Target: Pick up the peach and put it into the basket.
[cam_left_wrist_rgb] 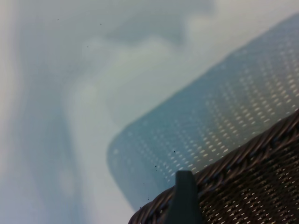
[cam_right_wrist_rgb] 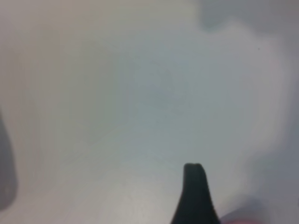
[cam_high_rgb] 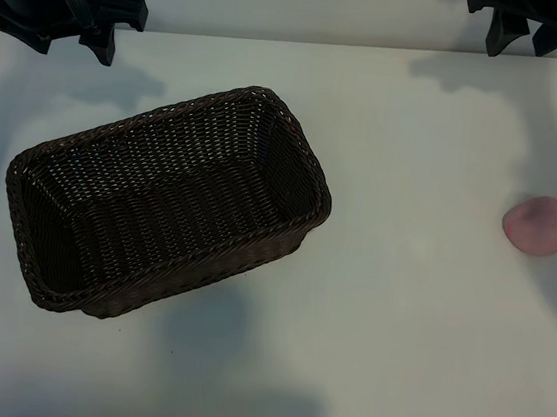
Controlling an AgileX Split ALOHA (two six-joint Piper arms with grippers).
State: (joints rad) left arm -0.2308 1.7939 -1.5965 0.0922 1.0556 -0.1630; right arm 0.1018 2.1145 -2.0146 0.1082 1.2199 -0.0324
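The peach point(cam_high_rgb: 536, 226), small, round and pale pink with a green stem tip, lies on the white table at the right edge. Well to its left stands the basket point(cam_high_rgb: 155, 144), dark-brown wicker, set at an angle, with nothing in it. My left gripper point(cam_high_rgb: 73, 44) hangs at the back left, behind the basket, open and holding nothing. In the left wrist view one of its fingers point(cam_left_wrist_rgb: 184, 198) shows over the braided basket rim point(cam_left_wrist_rgb: 243, 154). My right gripper point(cam_high_rgb: 520, 47) is at the back right, far behind the peach, open with nothing in it. One dark finger point(cam_right_wrist_rgb: 194, 196) shows in the right wrist view.
The white table point(cam_high_rgb: 397, 313) stretches between the basket and the peach. Its back edge meets a pale wall just behind both arms. Arm shadows fall across the surface.
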